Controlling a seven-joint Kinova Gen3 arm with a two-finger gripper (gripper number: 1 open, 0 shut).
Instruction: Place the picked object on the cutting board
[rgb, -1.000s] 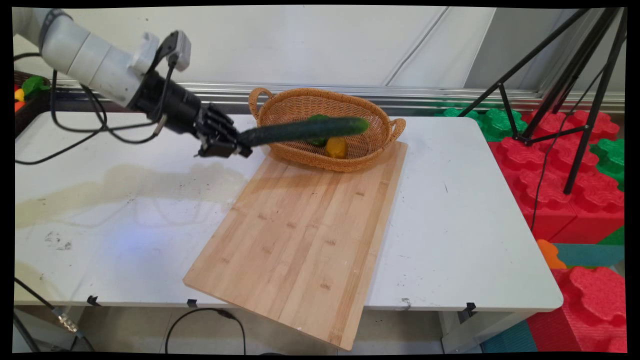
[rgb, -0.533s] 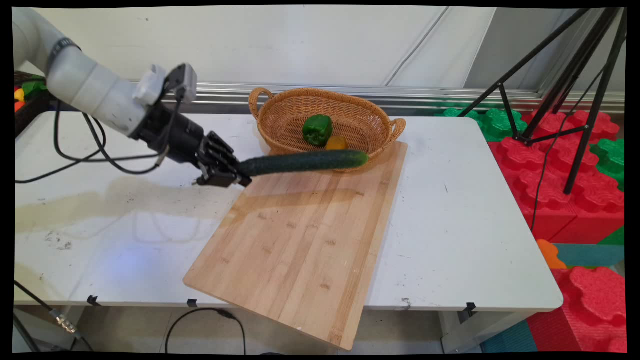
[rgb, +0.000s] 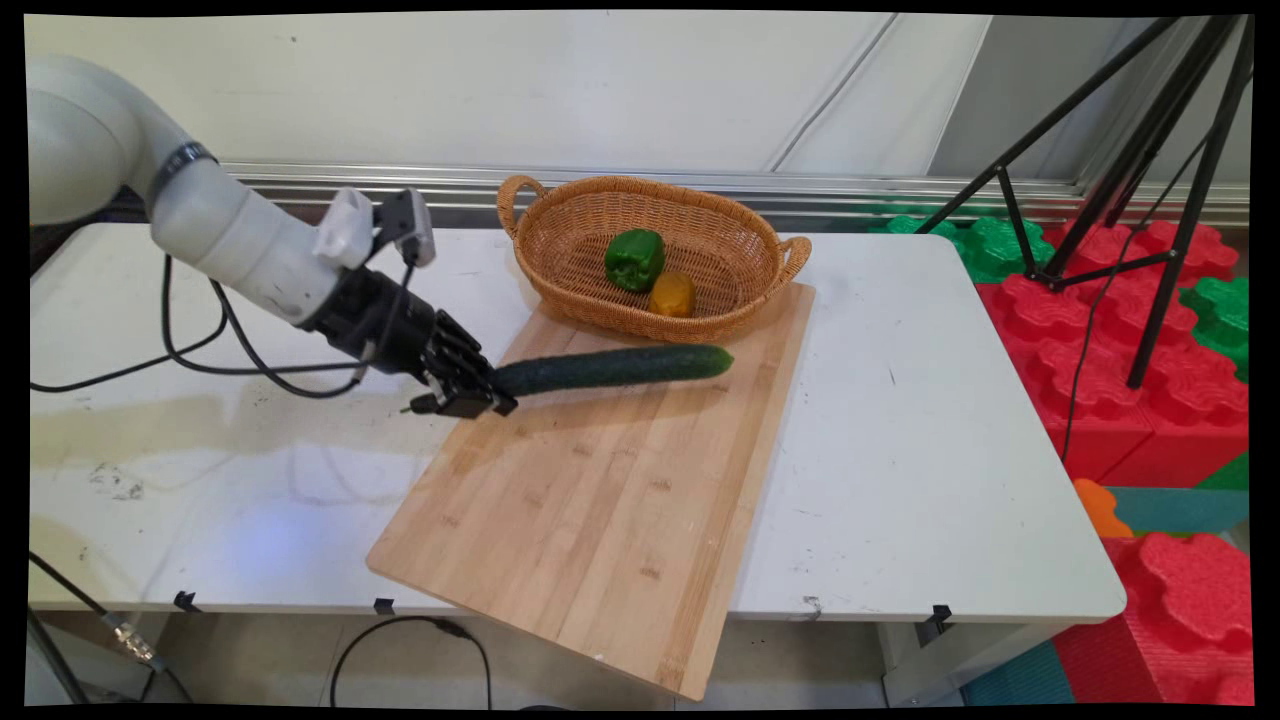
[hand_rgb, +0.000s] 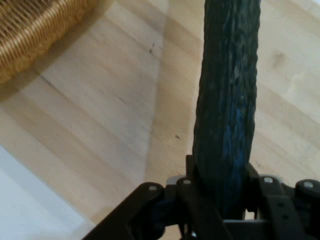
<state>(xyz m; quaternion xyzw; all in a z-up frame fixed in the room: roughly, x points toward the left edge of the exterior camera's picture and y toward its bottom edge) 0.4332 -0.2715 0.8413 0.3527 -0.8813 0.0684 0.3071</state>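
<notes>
My black gripper (rgb: 488, 393) is shut on one end of a long dark green cucumber (rgb: 612, 367). The cucumber sticks out level to the right, just above the far part of the wooden cutting board (rgb: 600, 480). In the hand view the cucumber (hand_rgb: 227, 100) runs up the middle from between the fingers, with the board (hand_rgb: 100, 115) beneath it. Behind the board stands a wicker basket (rgb: 560, 215) holding a green pepper (rgb: 634, 258) and a yellow-orange pepper (rgb: 672, 294). The basket's edge (hand_rgb: 35, 30) shows at the hand view's top left.
The white table (rgb: 950, 420) carries the board, which hangs over its near edge. A black tripod (rgb: 1150, 180) stands to the right over red and green foam blocks (rgb: 1100, 330). Black cables (rgb: 200, 350) droop from the arm above the table's left side.
The gripper has carried the cucumber from over the basket towards the near side and down, now low over the board. The peppers in the basket are uncovered.
</notes>
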